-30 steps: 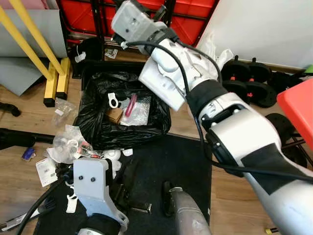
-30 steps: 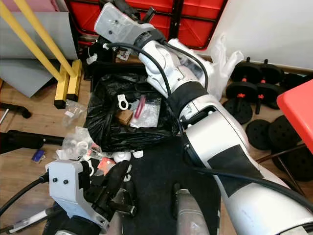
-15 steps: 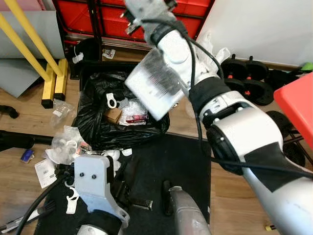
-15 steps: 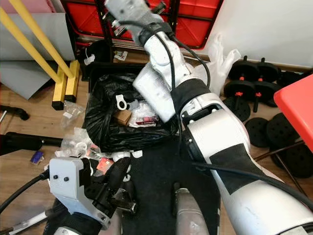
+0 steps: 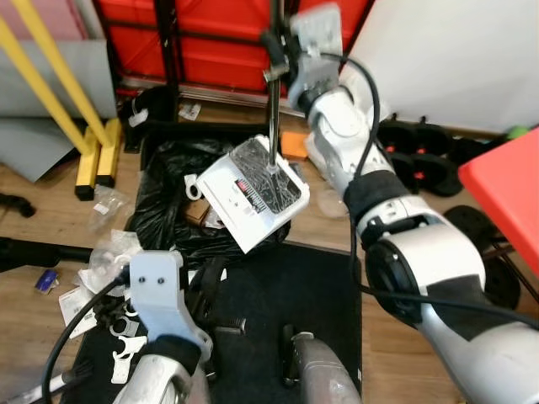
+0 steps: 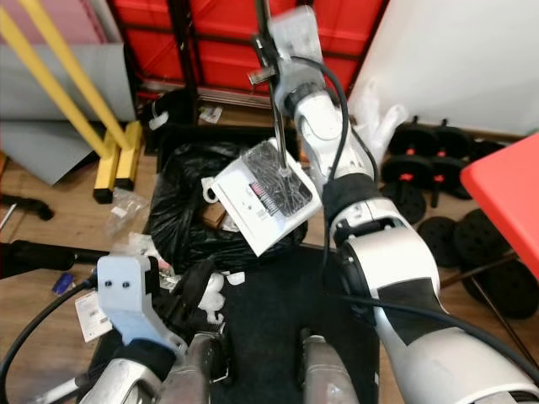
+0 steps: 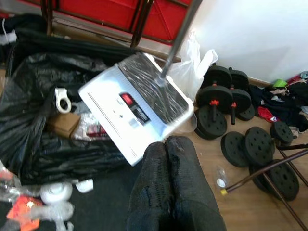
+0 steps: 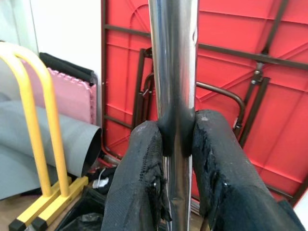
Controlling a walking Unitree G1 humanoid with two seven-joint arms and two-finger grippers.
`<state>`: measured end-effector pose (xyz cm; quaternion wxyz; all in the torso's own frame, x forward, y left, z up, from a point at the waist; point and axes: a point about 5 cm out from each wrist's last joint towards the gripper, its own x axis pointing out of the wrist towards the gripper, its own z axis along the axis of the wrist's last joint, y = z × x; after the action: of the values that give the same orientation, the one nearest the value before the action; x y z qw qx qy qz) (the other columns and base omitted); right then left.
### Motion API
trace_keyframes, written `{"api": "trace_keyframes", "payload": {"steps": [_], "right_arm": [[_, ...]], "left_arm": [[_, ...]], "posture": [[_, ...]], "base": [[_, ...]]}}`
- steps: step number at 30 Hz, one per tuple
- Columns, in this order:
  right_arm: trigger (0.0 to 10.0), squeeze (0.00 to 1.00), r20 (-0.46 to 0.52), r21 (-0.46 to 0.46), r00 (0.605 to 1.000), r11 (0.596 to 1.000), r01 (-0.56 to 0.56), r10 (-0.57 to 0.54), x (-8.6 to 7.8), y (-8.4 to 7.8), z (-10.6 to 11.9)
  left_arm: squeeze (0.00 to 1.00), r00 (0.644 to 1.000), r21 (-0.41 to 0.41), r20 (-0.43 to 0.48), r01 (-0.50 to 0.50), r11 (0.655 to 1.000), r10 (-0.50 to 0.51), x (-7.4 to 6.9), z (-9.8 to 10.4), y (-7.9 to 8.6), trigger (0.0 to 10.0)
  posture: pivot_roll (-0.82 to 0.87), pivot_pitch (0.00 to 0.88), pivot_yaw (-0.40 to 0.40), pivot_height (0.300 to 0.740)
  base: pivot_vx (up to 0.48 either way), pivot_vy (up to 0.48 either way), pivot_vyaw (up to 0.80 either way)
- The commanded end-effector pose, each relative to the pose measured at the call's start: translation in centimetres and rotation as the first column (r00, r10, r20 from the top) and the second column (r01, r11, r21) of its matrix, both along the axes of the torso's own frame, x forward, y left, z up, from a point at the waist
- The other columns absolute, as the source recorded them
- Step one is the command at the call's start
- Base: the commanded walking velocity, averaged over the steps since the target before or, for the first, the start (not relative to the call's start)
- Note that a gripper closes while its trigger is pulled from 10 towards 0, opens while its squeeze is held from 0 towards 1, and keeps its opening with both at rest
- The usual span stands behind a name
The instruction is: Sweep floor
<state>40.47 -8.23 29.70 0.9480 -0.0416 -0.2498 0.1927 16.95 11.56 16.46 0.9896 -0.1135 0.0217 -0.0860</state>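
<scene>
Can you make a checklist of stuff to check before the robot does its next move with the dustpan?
1. Right gripper clamped on the pole: ok.
2. Dustpan over the black bag: ok.
3. Dustpan emptied: cannot tell.
4. Left gripper free, holding nothing: ok.
5. Floor swept: not ok, wrappers lie beside the bag.
6. Dumbbells away from the dustpan: ok.
</scene>
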Motion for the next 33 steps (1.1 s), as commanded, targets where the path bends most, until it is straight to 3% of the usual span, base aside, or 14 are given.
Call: {"api": "trace_keyframes", "payload": {"steps": [1,3,7,12,16,20,23,28,33], "right_arm": [[10.0,0.0,0.095,0.018,0.995,1.0,-0.026,0.024,-0.8,-0.3,1.5],[10.0,0.0,0.079,0.007,0.996,0.999,-0.034,0.034,-1.8,-1.0,-0.5],[10.0,0.0,0.066,0.009,0.997,0.999,-0.037,0.036,-2.7,-1.4,-1.5],[10.0,0.0,0.014,0.015,0.999,0.999,-0.037,0.037,-4.4,-2.3,-3.9],[10.0,0.0,0.004,0.016,0.999,0.999,-0.032,0.032,-4.8,-2.6,-4.4],[10.0,0.0,-0.008,0.019,1.0,1.0,-0.018,0.018,-5.2,-2.8,-5.1],[10.0,0.0,-0.048,0.033,0.999,0.999,0.003,-0.002,-5.7,-3.2,-6.7],[10.0,0.0,-0.076,0.034,0.997,0.999,0.012,-0.01,-6.1,-3.4,-7.5],[10.0,0.0,-0.149,0.033,0.988,0.999,0.031,-0.025,-7.2,-4.0,-9.0]], "left_arm": [[0.0,0.999,-0.011,-0.012,0.048,0.999,-0.048,0.0,-0.6,-0.1,10.0],[0.0,0.999,0.023,-0.027,0.037,0.999,-0.036,1.0,-1.3,0.3,10.0],[0.0,0.999,0.031,-0.026,0.032,0.999,-0.031,1.4,-1.5,0.5,10.0],[0.0,1.0,0.028,-0.011,-0.023,0.999,0.023,3.2,-2.0,1.7,10.0],[0.0,1.0,0.02,-0.01,-0.021,1.0,0.021,3.5,-2.1,1.9,10.0],[0.0,1.0,0.038,-0.004,-0.014,0.999,0.014,3.8,-2.3,2.0,10.0],[0.0,0.999,0.057,0.003,-0.044,0.997,0.044,4.5,-2.4,2.6,10.0],[0.0,0.998,0.065,-0.001,-0.057,0.996,0.058,4.7,-2.6,2.9,10.0],[0.0,0.997,0.112,0.001,-0.077,0.991,0.077,4.9,-3.3,3.7,10.0]], "posture": [[-0.02,0.146,-0.109,0.74],[-0.03,0.113,-0.1,0.74],[-0.04,0.104,-0.097,0.74],[-0.05,0.038,-0.073,0.74],[-0.05,0.035,-0.073,0.74],[-0.06,0.016,-0.064,0.74],[-0.05,0.0,-0.053,0.74],[-0.05,0.0,-0.053,0.74],[-0.04,0.0,-0.044,0.74]], "base": [[0.0,0.0,0.0],[0.48,0.0,0.0],[0.48,0.0,0.0],[0.0,0.0,0.0],[0.0,0.0,0.0],[0.48,0.0,0.0],[0.245,0.0,0.0],[0.0,0.0,0.0],[0.384,0.0,0.0]]}}
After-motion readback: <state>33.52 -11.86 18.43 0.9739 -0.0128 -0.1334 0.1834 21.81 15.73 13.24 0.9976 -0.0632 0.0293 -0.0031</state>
